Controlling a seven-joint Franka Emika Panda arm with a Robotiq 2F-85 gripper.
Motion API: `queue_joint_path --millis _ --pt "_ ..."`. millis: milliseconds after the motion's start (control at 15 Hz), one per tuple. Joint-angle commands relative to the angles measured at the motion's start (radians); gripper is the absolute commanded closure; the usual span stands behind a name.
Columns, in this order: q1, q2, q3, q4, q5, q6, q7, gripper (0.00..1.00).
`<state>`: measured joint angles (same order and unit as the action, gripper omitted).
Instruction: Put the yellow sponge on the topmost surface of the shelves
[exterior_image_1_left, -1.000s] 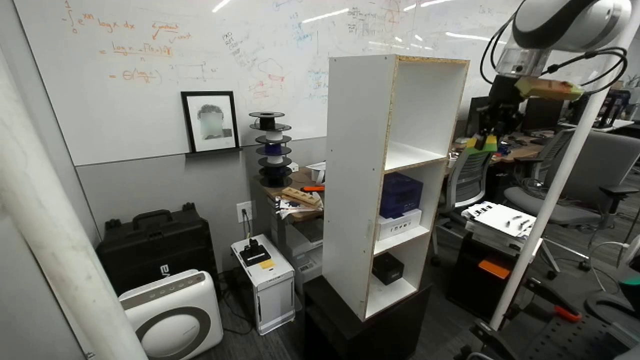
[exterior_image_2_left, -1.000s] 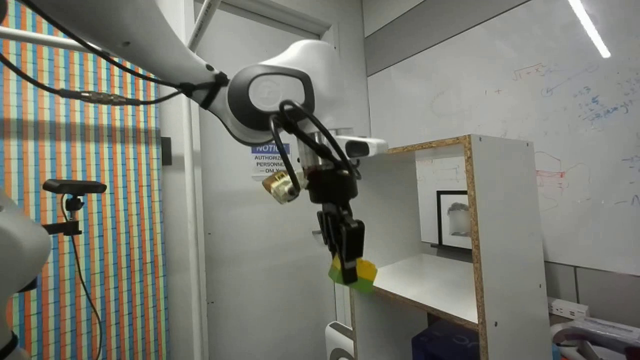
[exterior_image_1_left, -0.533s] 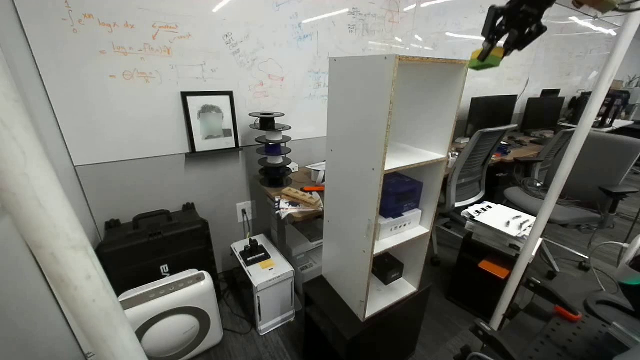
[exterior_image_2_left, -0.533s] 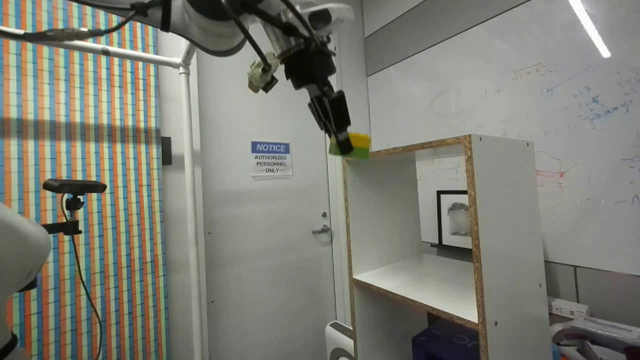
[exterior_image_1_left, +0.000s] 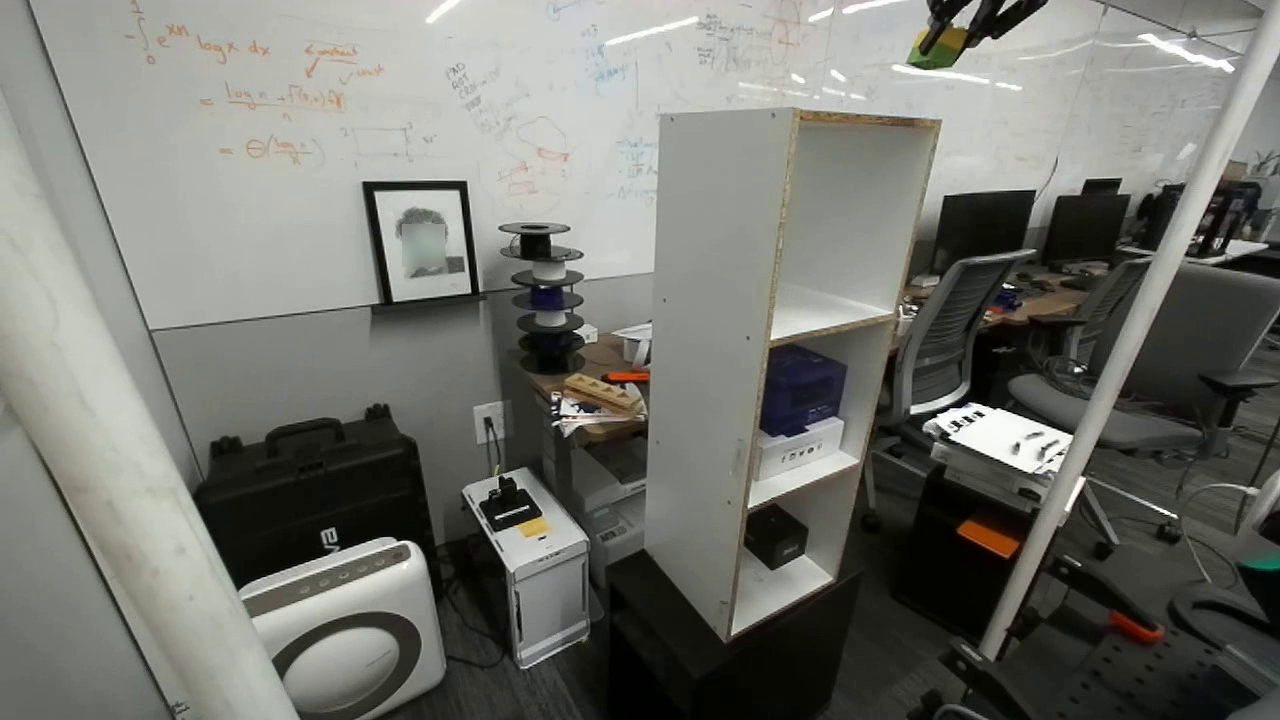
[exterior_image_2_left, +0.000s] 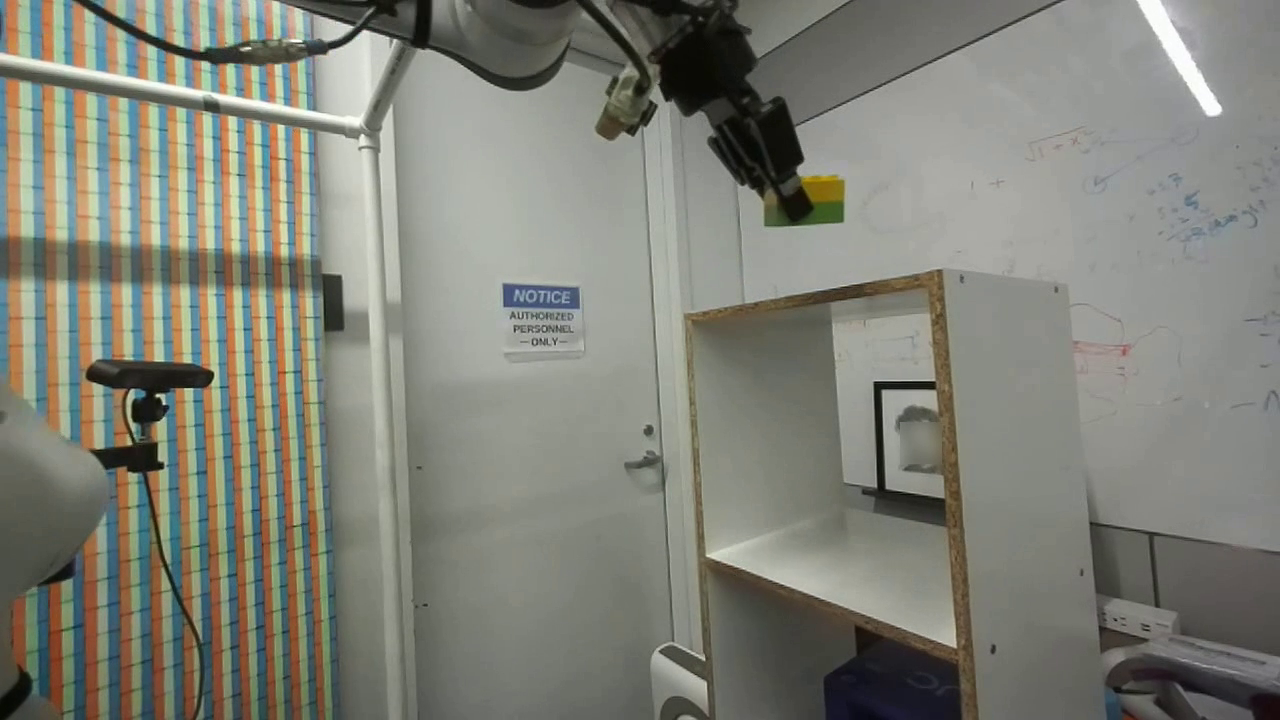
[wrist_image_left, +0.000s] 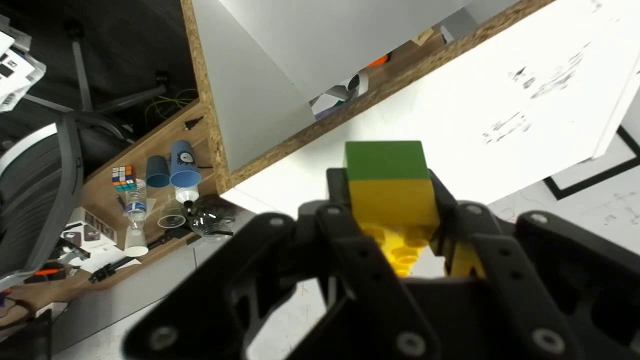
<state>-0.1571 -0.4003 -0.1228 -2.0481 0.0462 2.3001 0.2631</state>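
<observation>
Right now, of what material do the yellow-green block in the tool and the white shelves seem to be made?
Yellow-green block: probably hard plastic with smooth faces; it has crisp edges and round studs, like toy bricks.
White shelves: likely particleboard, smooth white on its faces, since the front edges show rough tan chips; paint or laminate, I cannot tell.
</observation>
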Motion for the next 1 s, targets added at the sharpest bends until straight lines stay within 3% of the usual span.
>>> queue_joint_path --millis 0,267,667,733,933 --pt "-0.025 0.189 -0.031 0.248 0.005 -0.053 -0.006 0.85" --pt "-0.031 0.321 -0.064 0.457 0.013 -0.126 -0.032 0.85" --pt "-0.064 0.494 -0.129 0.747 0.208 -0.363 -0.182 0.85" --pt "0.007 0.451 -0.066 0.566 0.129 -0.235 -0.049 0.85" --pt "0.039 0.491 -0.034 0.534 0.086 -0.186 0.028 0.85"
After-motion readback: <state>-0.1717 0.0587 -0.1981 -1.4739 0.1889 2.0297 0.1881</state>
